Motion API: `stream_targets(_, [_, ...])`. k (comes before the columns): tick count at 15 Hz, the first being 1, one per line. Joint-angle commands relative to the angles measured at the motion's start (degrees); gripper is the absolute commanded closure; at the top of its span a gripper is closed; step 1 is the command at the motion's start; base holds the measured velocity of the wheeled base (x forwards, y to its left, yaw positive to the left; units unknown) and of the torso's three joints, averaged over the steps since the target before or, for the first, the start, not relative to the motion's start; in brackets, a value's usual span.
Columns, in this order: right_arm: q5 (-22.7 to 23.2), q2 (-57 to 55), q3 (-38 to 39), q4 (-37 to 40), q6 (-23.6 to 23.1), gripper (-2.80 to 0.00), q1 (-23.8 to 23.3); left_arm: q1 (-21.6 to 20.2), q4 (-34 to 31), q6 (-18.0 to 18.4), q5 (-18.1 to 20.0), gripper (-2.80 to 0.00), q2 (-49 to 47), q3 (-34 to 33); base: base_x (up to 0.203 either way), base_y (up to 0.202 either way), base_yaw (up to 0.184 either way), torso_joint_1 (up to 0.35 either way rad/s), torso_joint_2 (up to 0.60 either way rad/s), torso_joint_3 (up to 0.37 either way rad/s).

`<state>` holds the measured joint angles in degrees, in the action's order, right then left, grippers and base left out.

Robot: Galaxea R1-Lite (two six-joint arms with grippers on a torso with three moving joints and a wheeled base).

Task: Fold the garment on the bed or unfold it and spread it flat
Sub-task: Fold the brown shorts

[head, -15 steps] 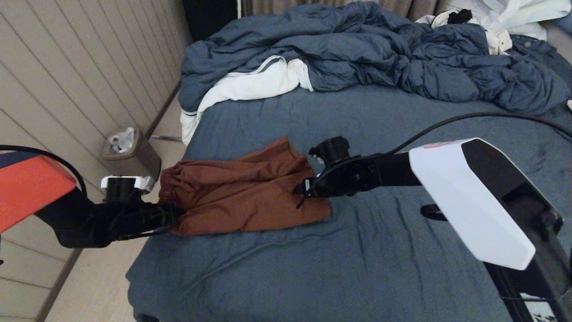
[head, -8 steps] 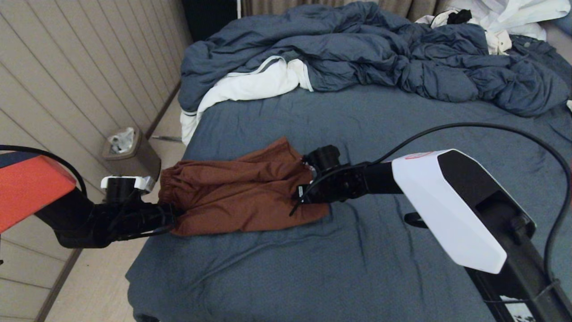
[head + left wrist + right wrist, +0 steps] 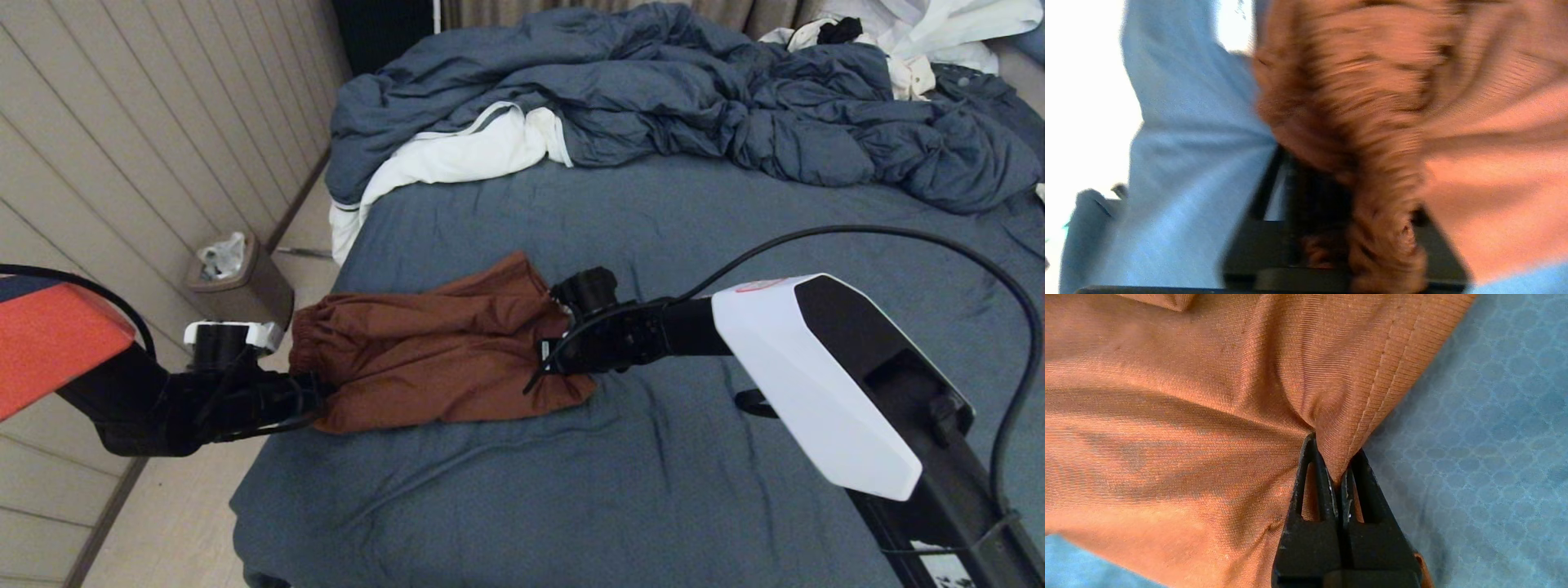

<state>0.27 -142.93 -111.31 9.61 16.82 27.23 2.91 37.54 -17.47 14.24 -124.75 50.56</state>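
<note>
The garment [image 3: 433,351], rust-brown shorts, lies across the near-left part of the bed [image 3: 653,474], with its gathered waistband toward the left edge. My left gripper [image 3: 314,400] is at that waistband. In the left wrist view the bunched waistband [image 3: 1384,228] sits between its dark fingers [image 3: 1290,204], which are shut on it. My right gripper [image 3: 549,359] is at the leg end of the shorts. Up close, the right gripper [image 3: 1337,469] is shut on a pinched fold of the stitched hem [image 3: 1355,416].
A rumpled blue duvet [image 3: 653,90] covers the far end of the bed, with white clothes [image 3: 457,155] beside it and more at the far right [image 3: 931,33]. A small bin [image 3: 237,278] stands on the floor to the left, past the bed edge.
My right gripper came down onto the leg hem and closed on it. The left gripper tightened a little on the waistband and barely moved.
</note>
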Motion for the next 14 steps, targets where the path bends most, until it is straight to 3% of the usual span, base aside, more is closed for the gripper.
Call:
stream_targets(1, [2.0,2.1,1.1,0.1,2.2,0.0,0.0,3.2,0.3,-1.4,0.2,0.0,6.3,-3.9,0.0,0.0,0.0,0.0,0.0,0.0])
stream_targets(4, [3.0,5.0,4.0,0.1,3.1,0.0,-0.2,7.3,0.1,-3.6,0.1,0.0,12.2,-8.9,0.0,0.0,0.0,0.0,0.0,0.0])
stream_targets(8, [3.6,9.9,9.9,0.1,3.0,0.0,-1.4,9.1,-0.8,-4.1,-0.1,0.0,14.1,-12.4,0.0,0.0,0.0,0.0,0.0,0.0])
stream_targets(14, [4.9,14.9,17.7,0.1,1.1,0.0,-3.6,9.5,1.0,-3.4,-0.1,0.0,17.3,-23.6,0.0,0.0,0.0,0.0,0.0,0.0])
